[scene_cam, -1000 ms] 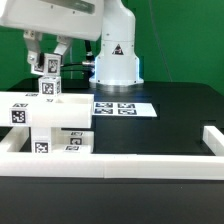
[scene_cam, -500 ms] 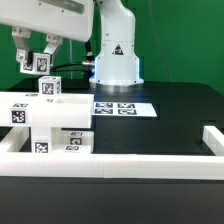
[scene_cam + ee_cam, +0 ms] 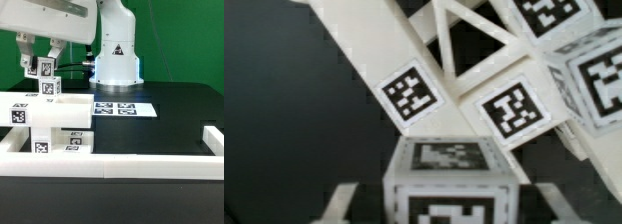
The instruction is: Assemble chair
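My gripper (image 3: 40, 67) is at the exterior view's upper left, shut on a small white tagged chair part (image 3: 43, 69) and holding it just above the partly joined chair (image 3: 42, 122). That chair is a cluster of white tagged blocks and bars, with an upright post (image 3: 46, 88) off to one side of the held part. In the wrist view the held part (image 3: 452, 172) fills the space between my fingers (image 3: 345, 203), and my gripper (image 3: 452, 205) grips its sides. The chair's bars and tagged blocks (image 3: 509, 105) lie close beyond it.
The marker board (image 3: 125, 108) lies flat on the black table in front of the robot base (image 3: 116, 55). A long white border rail (image 3: 120, 163) runs along the front, and a short rail (image 3: 214, 138) stands at the exterior view's right.
The gripper with the held part shifted toward the exterior view's left, then came back right and slightly lower, closer to the upright post. The chair parts have not moved.
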Controlling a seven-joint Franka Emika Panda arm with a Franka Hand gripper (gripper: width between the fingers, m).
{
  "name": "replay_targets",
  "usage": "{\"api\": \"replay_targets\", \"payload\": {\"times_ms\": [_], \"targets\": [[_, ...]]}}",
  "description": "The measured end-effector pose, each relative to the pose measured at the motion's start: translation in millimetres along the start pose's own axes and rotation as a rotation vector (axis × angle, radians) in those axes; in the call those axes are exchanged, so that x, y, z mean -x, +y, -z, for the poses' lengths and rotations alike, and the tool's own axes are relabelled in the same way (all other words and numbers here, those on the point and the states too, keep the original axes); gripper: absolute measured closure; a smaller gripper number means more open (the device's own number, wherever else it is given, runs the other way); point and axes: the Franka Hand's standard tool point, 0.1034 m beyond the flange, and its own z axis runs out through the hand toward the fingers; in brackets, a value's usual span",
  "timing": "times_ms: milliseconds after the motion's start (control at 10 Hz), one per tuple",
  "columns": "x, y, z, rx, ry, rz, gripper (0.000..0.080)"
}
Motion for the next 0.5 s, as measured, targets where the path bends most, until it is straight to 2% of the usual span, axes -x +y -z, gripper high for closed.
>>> {"api": "replay_targets", "payload": {"times_ms": [300,500], "targets": [[8.1,3.8,-1.5,0.007,0.001,-0.006,0.0511],[8.3,4.8,-3.2,-0.010,-0.008,-0.009,0.0511]]}}
